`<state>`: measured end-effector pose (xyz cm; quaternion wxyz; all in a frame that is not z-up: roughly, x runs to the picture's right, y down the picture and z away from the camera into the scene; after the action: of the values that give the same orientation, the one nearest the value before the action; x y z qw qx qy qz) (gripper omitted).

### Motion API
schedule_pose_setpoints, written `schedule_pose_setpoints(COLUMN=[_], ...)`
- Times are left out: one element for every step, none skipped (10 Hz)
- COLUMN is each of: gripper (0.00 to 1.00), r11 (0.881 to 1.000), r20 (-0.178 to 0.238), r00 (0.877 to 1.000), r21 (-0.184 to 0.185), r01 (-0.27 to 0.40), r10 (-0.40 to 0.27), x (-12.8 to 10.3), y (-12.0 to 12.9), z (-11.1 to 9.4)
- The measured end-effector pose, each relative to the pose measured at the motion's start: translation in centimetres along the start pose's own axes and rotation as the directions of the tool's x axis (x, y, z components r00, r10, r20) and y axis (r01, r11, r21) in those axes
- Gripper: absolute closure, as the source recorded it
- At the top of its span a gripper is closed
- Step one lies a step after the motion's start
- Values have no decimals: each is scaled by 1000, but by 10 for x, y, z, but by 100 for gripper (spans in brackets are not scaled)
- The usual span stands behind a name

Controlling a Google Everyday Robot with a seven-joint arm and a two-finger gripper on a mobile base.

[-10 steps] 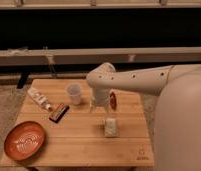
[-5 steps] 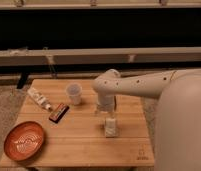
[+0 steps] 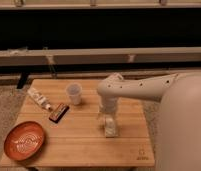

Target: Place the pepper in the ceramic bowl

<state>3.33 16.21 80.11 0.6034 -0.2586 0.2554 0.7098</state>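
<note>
Org-red bowl (image 3: 13, 150), pale swirls; wht jaws over table (image 3: 79, 142).

The arm (image 3: 144, 88) is a thick, rounded off-white shell with a row of small dark dots along its side, ending in 1 bulbous joint (image 3: 112, 88); the pale gripper (image 3: 105, 116) hangs at 6 o'clock below that joint, near the view's centre

Pincer (image 3: 107, 117) low over wooden table (image 3: 84, 142), ceramic bowl (image 3: 25, 141) at its near left corner
</note>
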Motion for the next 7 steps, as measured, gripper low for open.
schedule_pose_setpoints(gripper=[35, 35, 35, 35, 35, 35, 35], r11=[1000, 1000, 1000, 1000, 1000, 1000, 1000], r20=[-1, 4, 6, 7, 10, 15, 20], r00=[1000, 1000, 1000, 1000, 1000, 1000, 1000], r21=[2, 1, -1, 5, 13, 19, 28], r01=[-5, -6, 2, 4, 4, 7, 13], r10=[5, 6, -2, -4, -4, -7, -14], x=[0, -3, -10, -20, -34, -45, -56], y=[-4, -5, -3, -7, -14, -16, -17], z=[5, 6, 2, -2, -7, -10, -14])
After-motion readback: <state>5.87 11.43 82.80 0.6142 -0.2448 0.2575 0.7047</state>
